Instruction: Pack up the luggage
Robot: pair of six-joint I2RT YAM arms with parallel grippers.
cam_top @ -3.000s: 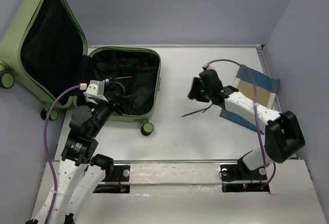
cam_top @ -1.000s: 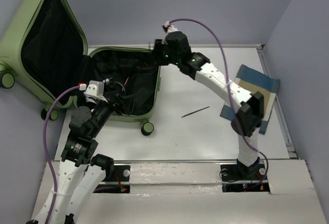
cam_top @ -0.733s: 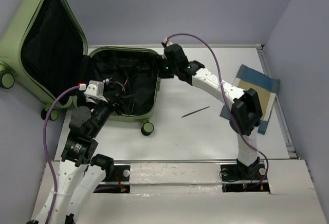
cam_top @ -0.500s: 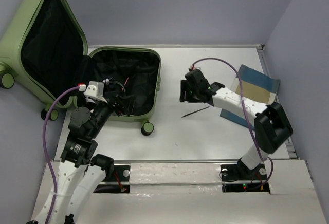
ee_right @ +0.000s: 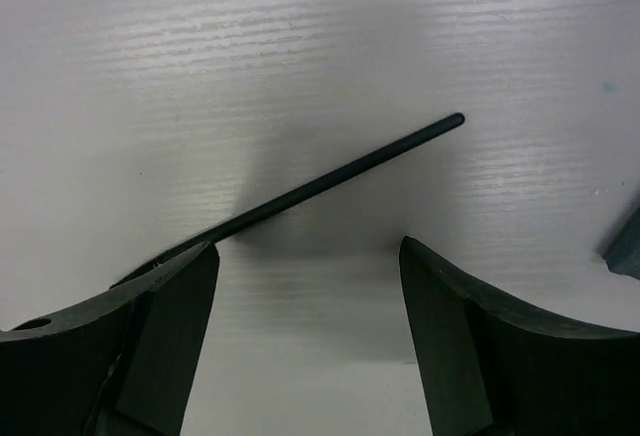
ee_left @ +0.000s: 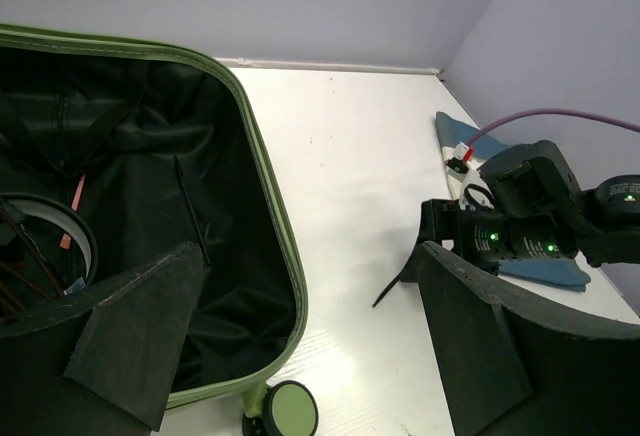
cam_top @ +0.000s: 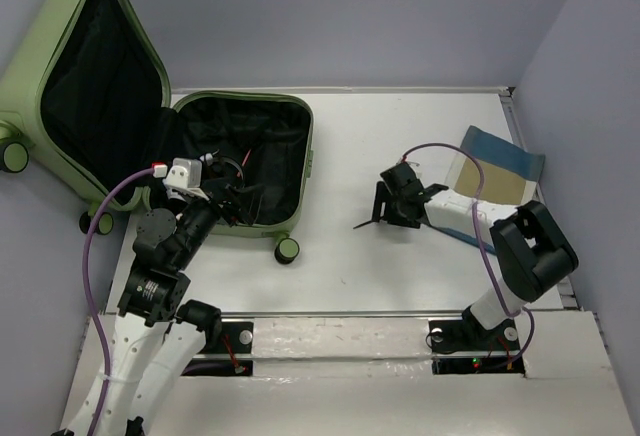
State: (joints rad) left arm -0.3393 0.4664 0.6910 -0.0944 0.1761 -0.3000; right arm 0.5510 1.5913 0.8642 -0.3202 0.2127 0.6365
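Nearest, on the left, the left gripper [ee_left: 310, 256] is held with its fingers spread and nothing between them, poised over the near rim of the suitcase [cam_top: 308, 151]. To the right, at about the same depth, the right gripper [ee_right: 305, 251] is lowered close to the table [cam_top: 400, 276], its fingers likewise spread wide and empty. A thin black stick [ee_right: 340, 171] lies flat on the table just beyond those fingertips, slanting across the gap; one end runs under or close against the left finger, though contact cannot be told. The step in hand is judged to be the pick-up of this stick. For that, the gripper would have to be brought slightly forward and down so that the stick sits between the fingers, which would then be pressed together before a carry to the left. Farther back on the left, the suitcase lies open, its lid propped up at its left side; a similar stick [ee_left: 192, 211] and some cables [ee_left: 40, 246] are seen on its black lining. At the far right a blue cloth [cam_top: 505, 146] lies unpacked.
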